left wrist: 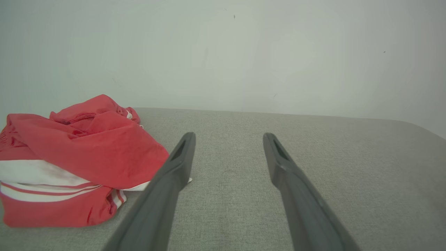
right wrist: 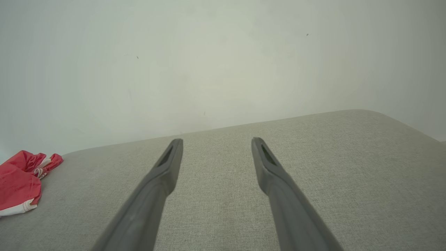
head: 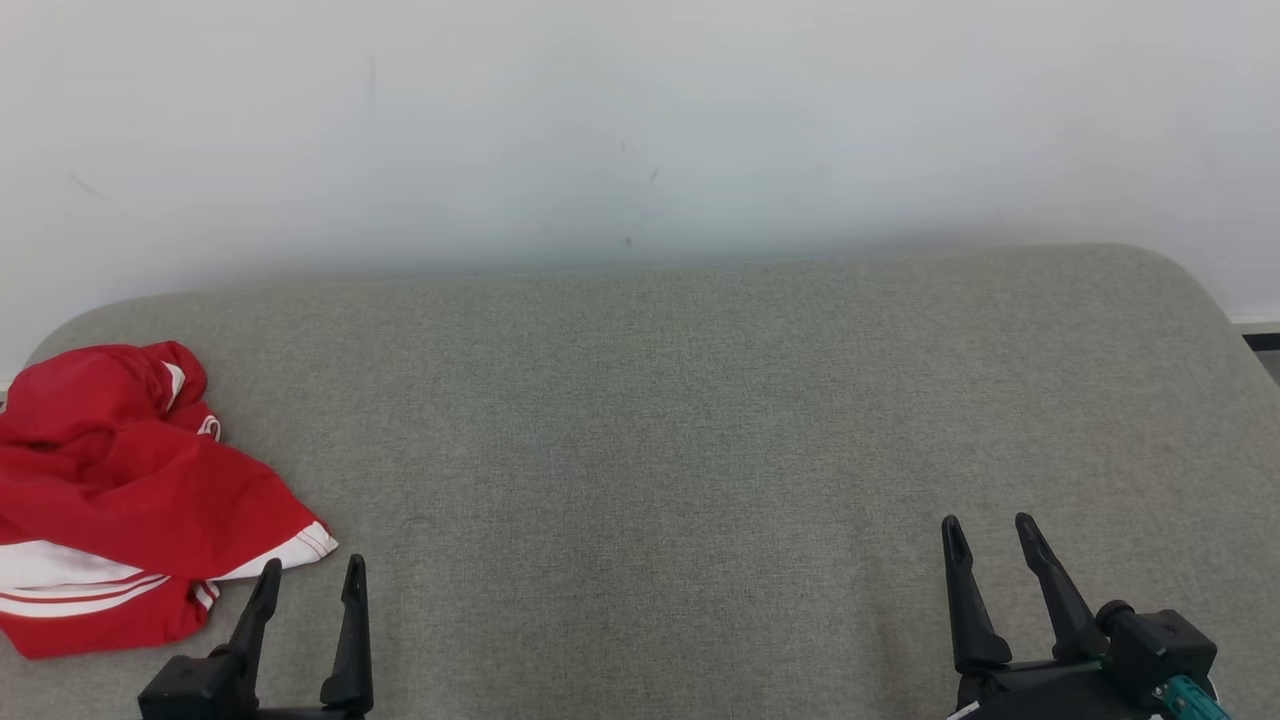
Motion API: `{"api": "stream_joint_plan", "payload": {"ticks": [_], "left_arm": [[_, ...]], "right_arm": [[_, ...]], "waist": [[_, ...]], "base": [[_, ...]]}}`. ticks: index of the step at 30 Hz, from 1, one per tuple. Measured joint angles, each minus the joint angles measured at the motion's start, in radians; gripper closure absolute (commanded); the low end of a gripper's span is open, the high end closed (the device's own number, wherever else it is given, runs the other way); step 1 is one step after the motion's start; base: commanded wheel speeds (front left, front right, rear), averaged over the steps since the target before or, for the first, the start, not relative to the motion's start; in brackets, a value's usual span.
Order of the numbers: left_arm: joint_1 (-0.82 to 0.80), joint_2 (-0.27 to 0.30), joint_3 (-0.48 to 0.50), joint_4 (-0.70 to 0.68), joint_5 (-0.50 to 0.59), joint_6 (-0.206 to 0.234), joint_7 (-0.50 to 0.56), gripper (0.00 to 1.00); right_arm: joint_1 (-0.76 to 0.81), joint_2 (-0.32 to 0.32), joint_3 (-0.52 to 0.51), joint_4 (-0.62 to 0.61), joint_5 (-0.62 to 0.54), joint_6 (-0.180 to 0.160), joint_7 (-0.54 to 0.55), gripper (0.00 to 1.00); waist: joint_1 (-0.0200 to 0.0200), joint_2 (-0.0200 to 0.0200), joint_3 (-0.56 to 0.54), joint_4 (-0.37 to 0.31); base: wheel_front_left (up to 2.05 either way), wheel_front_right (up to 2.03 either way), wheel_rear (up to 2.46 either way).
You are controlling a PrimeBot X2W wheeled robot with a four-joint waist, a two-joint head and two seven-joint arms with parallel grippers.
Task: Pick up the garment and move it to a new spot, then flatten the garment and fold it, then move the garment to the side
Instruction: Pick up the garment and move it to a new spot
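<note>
The garment (head: 120, 490), a red jersey with white stripe trim, lies crumpled in a heap at the far left of the grey padded surface (head: 660, 420). Its numbers are hidden in the folds. My left gripper (head: 312, 568) stands open at the lower left, just right of the heap's near corner, with nothing between its fingers. In the left wrist view the garment (left wrist: 76, 157) sits left of the left gripper (left wrist: 228, 136). My right gripper (head: 988, 528) is open at the lower right, far from the jersey. From the right wrist, the garment (right wrist: 21, 181) shows at the left edge, well left of the open right gripper (right wrist: 216, 141).
A pale wall (head: 640, 120) rises directly behind the grey surface. The surface has rounded far corners, and its right edge (head: 1235, 320) drops off toward a dark strip of floor. Broad bare fabric stretches from the middle to the right.
</note>
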Motion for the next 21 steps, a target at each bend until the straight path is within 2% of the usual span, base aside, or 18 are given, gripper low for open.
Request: {"api": "stream_joint_plan", "payload": {"ticks": [11, 21], "left_arm": [[-0.001, 0.0, 0.002, 0.019, -0.01, 0.018, -0.005, 0.0], [-0.007, 0.001, 0.009, 0.03, -0.01, 0.044, -0.024, 0.0]], "right_arm": [[0.005, 0.0, 0.002, 0.0, 0.0, 0.0, 0.007, 0.0], [0.011, -0.003, 0.012, -0.005, 0.008, 0.0, 0.005, 0.0]], "waist": [[0.0, 0.0, 0.004, 0.018], [0.0, 0.0, 0.014, 0.098]], "base": [[0.0, 0.0, 0.0], [0.0, 0.0, 0.0]]}}
